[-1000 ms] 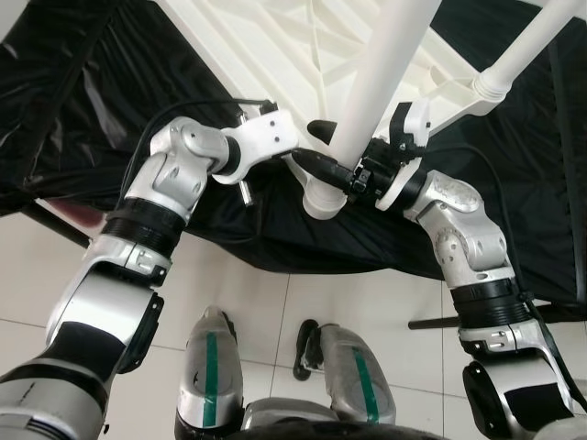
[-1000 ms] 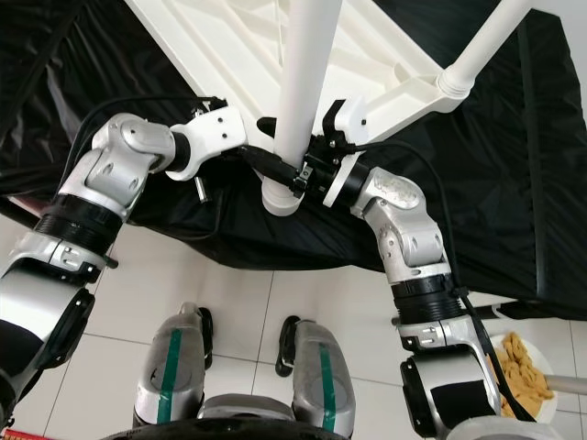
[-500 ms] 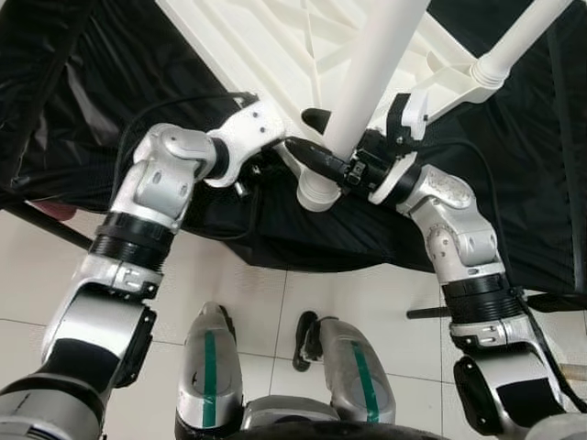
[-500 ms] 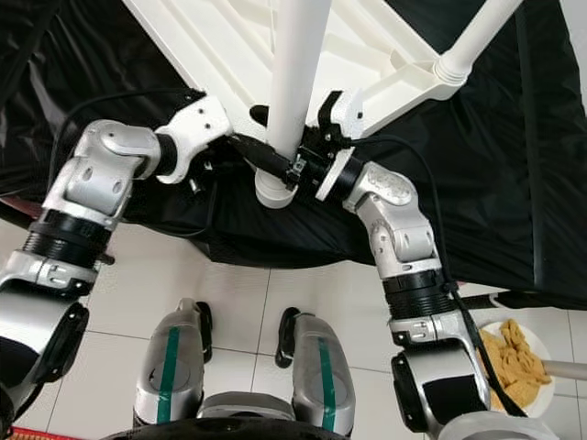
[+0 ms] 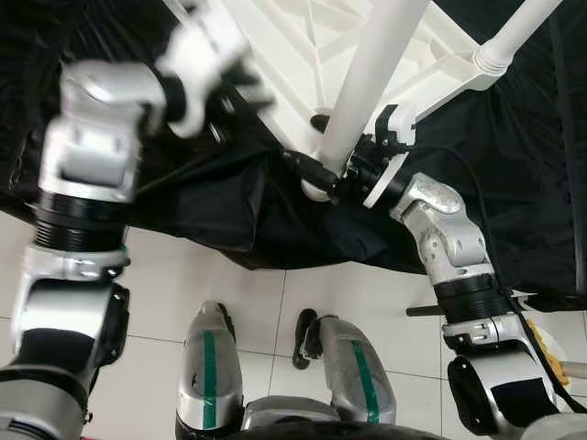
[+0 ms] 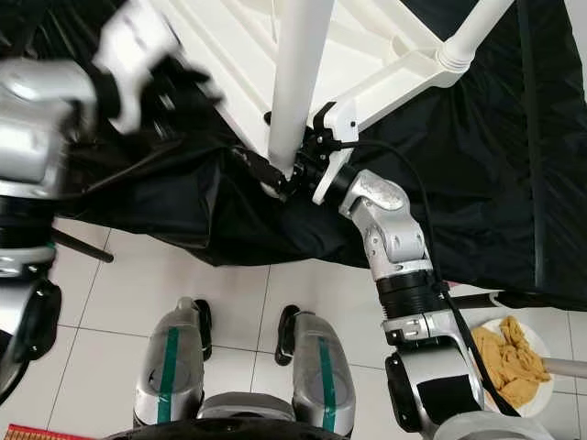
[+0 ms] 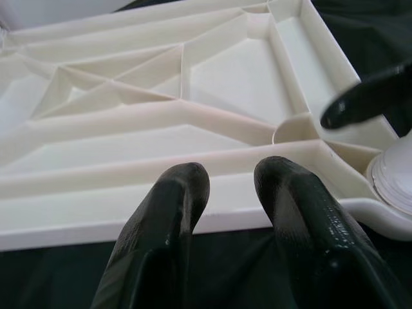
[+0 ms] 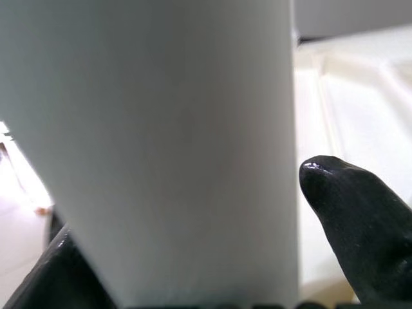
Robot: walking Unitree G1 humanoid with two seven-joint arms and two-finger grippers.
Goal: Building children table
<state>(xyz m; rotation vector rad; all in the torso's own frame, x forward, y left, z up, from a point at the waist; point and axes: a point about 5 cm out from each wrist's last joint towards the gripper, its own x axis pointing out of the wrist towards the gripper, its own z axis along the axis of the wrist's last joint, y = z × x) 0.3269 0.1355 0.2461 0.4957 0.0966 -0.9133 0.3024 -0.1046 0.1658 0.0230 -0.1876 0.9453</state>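
Observation:
The white children's table top (image 5: 275,55) lies upside down on a black sheet, its ribbed underside (image 7: 161,109) facing up. My right gripper (image 5: 323,176) is shut on a loose white leg tube (image 5: 367,82) near its lower end, which sits at the table's near corner. In the right wrist view the tube (image 8: 167,141) sits between the two black fingertips (image 8: 360,219). My left gripper (image 5: 209,50) is blurred, raised over the black sheet beside the table top's left edge. Its fingers (image 7: 174,212) stand slightly apart with nothing between them.
Another white leg (image 5: 514,37) stands fitted in the far right corner. The black sheet (image 5: 202,211) drapes down to the tiled floor (image 5: 358,293). A yellow mop head lies on the floor at right, next to a black rod (image 5: 426,312). My feet (image 5: 211,367) stand just before the sheet.
My left arm has swung up and leftward, away from the leg and over the black sheet. The right gripper keeps its hold, and the leg's lower end has shifted toward the corner.

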